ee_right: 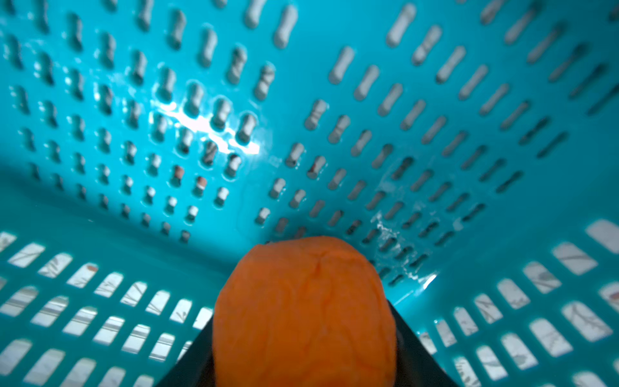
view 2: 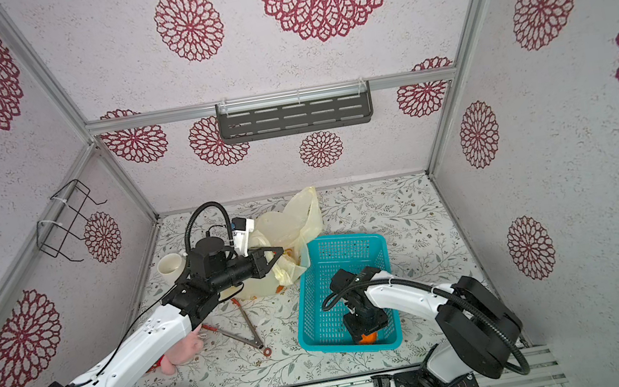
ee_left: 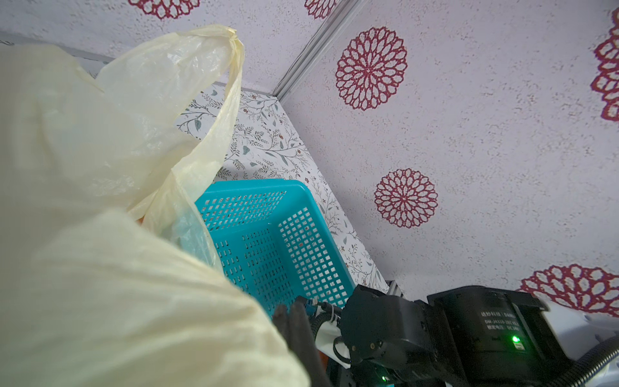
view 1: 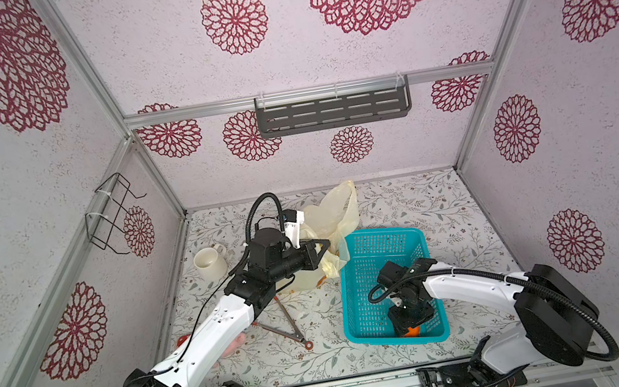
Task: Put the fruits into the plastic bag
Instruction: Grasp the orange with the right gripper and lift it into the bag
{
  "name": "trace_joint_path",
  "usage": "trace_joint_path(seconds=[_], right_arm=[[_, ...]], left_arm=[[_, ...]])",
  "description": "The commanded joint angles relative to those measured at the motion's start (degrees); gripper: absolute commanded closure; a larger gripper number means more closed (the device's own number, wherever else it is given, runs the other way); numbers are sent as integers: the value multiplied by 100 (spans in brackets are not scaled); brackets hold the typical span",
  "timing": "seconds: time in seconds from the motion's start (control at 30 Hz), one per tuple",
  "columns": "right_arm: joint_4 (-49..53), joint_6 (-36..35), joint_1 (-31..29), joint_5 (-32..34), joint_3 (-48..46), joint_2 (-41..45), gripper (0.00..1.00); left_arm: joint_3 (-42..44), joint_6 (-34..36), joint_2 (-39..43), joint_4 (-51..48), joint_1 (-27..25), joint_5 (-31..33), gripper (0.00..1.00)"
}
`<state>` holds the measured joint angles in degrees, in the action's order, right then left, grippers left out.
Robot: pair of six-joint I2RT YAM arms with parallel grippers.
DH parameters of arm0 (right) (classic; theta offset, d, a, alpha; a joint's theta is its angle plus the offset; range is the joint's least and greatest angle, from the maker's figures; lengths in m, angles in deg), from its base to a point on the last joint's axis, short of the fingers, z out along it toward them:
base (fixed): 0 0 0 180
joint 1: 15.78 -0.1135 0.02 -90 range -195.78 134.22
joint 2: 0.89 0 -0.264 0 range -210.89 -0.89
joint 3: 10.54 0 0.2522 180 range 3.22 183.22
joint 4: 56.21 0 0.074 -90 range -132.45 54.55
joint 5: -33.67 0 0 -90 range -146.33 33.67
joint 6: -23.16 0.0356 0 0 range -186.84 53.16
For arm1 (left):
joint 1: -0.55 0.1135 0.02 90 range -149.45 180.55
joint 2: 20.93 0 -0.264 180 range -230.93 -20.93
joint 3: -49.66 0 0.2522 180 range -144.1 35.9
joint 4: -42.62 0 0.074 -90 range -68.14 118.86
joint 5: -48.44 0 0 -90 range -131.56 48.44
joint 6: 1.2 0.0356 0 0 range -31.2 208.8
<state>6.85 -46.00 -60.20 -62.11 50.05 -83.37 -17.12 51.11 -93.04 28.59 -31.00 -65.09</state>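
An orange tangerine (ee_right: 304, 311) lies in the near corner of the teal basket (view 1: 355, 280), seen in both top views (view 1: 413, 331) (view 2: 366, 338). My right gripper (ee_right: 304, 338) reaches down into the basket, its black fingers pressed against both sides of the tangerine. The cream-yellow plastic bag (view 1: 337, 209) (ee_left: 100, 167) stands behind the basket's far left corner. My left gripper (view 1: 326, 243) (ee_left: 291, 313) is shut on the bag's edge and holds it up. No other fruit shows clearly.
A cream mug (view 1: 209, 263) stands at the left. Metal tongs (view 1: 290, 324) lie in front of the bag. A pink plush toy (view 2: 181, 351) sits under the left arm. On the walls hang a dark shelf (view 1: 332, 111) and a wire rack (view 1: 113, 213).
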Motion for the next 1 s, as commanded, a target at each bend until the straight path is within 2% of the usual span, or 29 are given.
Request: trace_joint_path(seconds=[0.0,0.17,0.33,0.53,0.73,0.83,0.9,0.97], right_arm=[[148,-8,-6,87,394,212,46],[247,-252,162,557,1391,221,45],[-608,-410,376,770,2589,-27,43],[-1583,-358,452,516,4023,-1201,41],[-1940,-121,376,-631,5321,-2600,38],[-2296,70,342,-1577,5574,-2869,27],[-2662,207,356,-1947,5479,-2787,18],[-2957,306,410,-2159,5293,-2623,13]], left_arm=[[-77,36,-12,91,48,-90,100],[-95,-29,-5,84,52,-67,100],[-53,-88,83,60,44,47,100],[-45,-186,243,-16,26,188,100],[-20,-369,427,32,17,335,100],[-88,-392,426,27,17,325,100],[-121,-389,444,56,17,349,100],[-147,-342,459,72,18,394,100]])
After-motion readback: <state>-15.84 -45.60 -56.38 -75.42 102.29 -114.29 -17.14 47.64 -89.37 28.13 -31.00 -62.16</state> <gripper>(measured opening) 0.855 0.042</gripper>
